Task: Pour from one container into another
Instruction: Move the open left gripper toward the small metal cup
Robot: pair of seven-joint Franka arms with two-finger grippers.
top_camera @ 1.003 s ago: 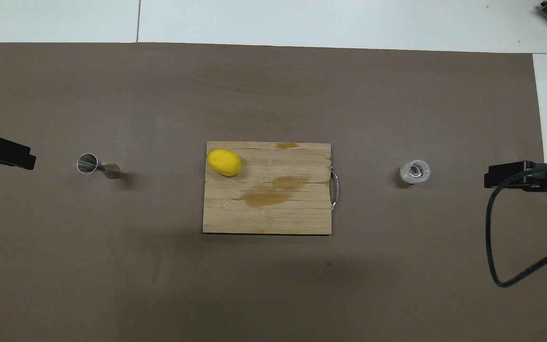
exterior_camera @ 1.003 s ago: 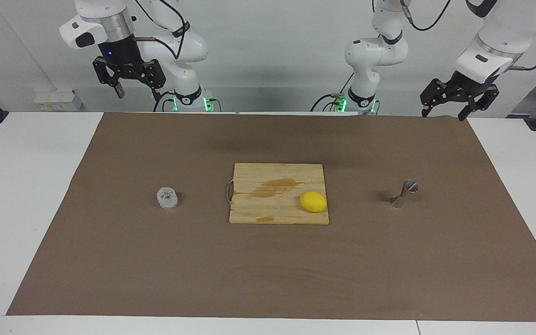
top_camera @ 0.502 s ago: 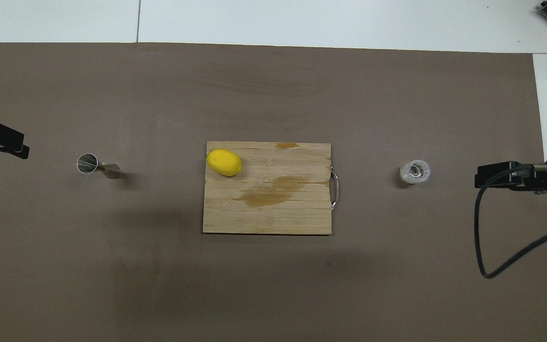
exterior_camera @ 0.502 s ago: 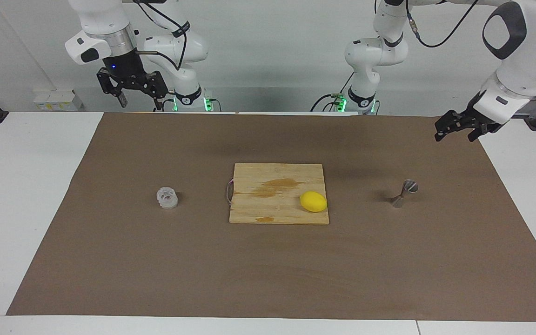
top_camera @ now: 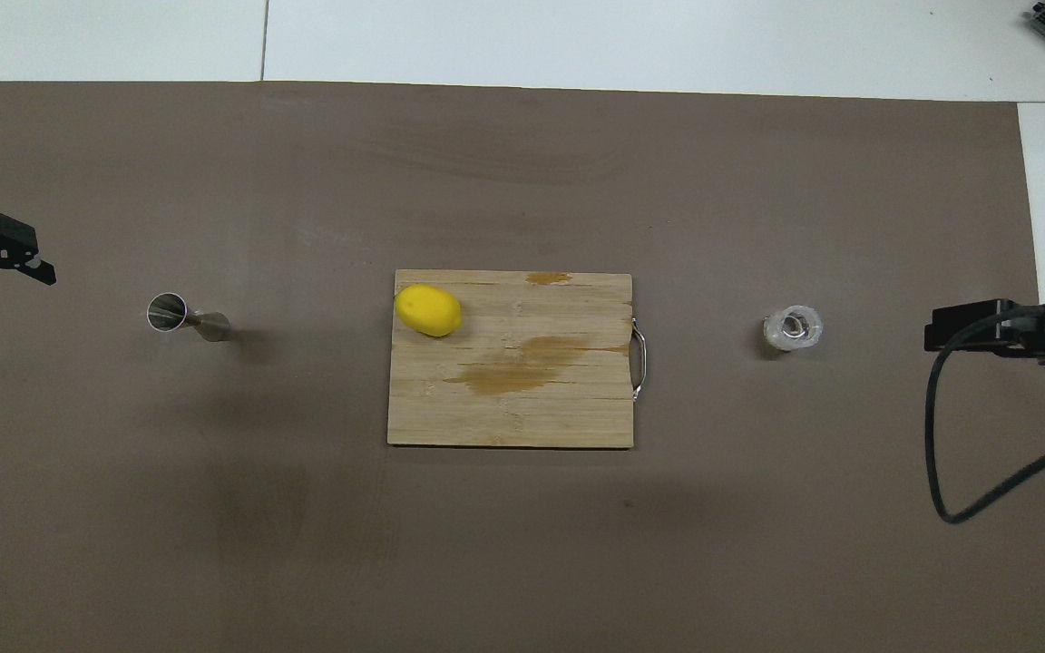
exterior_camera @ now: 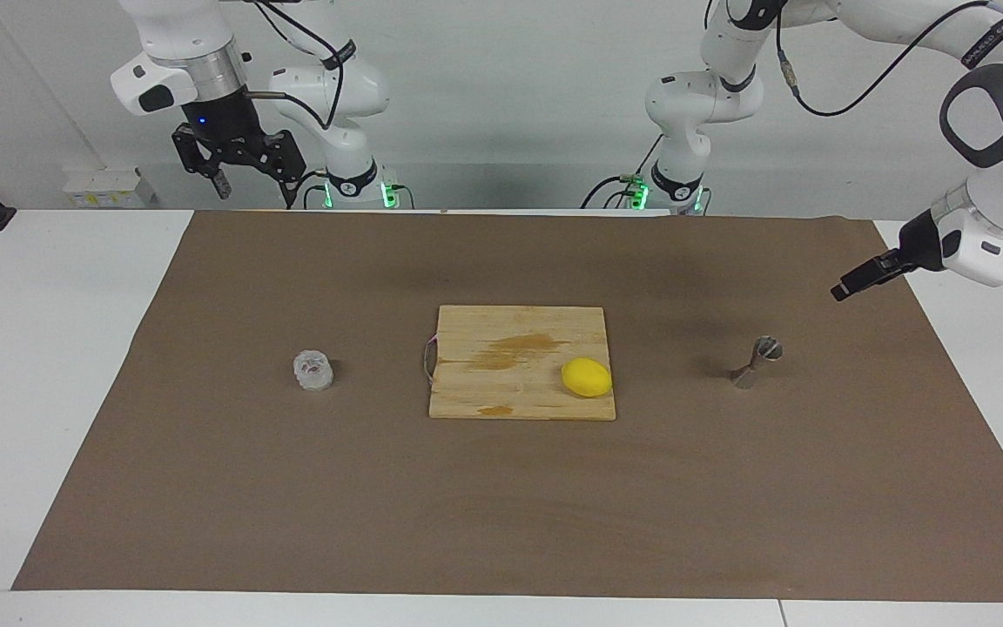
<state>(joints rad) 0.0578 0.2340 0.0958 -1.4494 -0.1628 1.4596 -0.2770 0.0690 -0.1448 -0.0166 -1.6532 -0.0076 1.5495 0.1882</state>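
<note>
While both grippers (left gripper [exterior_camera: 843, 292], right gripper [exterior_camera: 251, 178]) hang wide, the glass cup [exterior_camera: 313, 370] stands untouched.

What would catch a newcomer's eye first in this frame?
Probably the yellow lemon on the wooden cutting board at the middle of the brown mat. The glass cup stands toward the right arm's end, the metal jigger toward the left arm's, both untouched.
</note>
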